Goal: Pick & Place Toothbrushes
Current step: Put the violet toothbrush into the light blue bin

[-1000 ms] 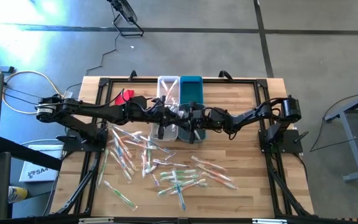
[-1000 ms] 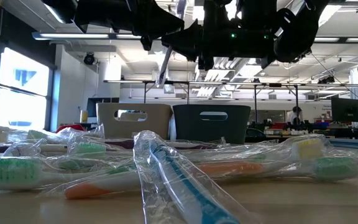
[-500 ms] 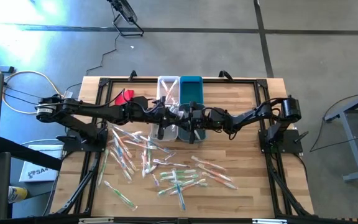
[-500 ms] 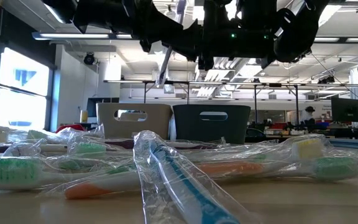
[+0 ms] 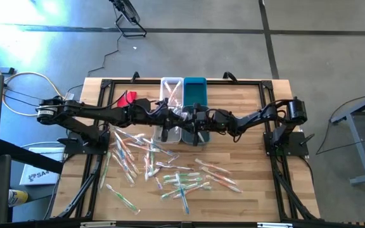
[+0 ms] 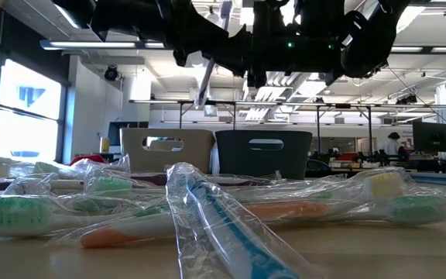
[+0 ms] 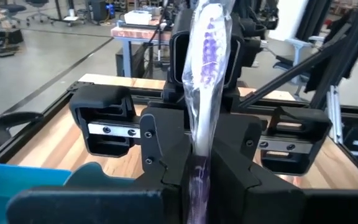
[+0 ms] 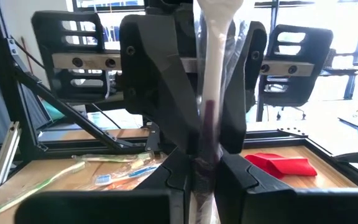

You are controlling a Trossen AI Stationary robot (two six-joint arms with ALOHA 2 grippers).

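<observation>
Toothbrushes [image 5: 170,171] in clear wrappers lie scattered across the wooden table [image 5: 246,158]. Above the white bin [image 5: 169,95] and teal bin [image 5: 194,95], the left gripper [image 7: 197,155] and right gripper [image 8: 207,158] both pinch one wrapped purple toothbrush [image 7: 207,56]. Beyond, open workshop; partly legible lettering on a white box left of the table. Since a second ago a distant person [image 6: 394,143] has moved and the left arm has sunk slightly.

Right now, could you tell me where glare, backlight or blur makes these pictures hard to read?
High view: bright glare on the floor at upper left. Low view: ceiling lights backlight the arms into silhouettes; the nearest blue toothbrush is blurred. Right wrist view: bright windows behind, and the held toothbrush looks washed out. Left wrist view: evenly lit.
</observation>
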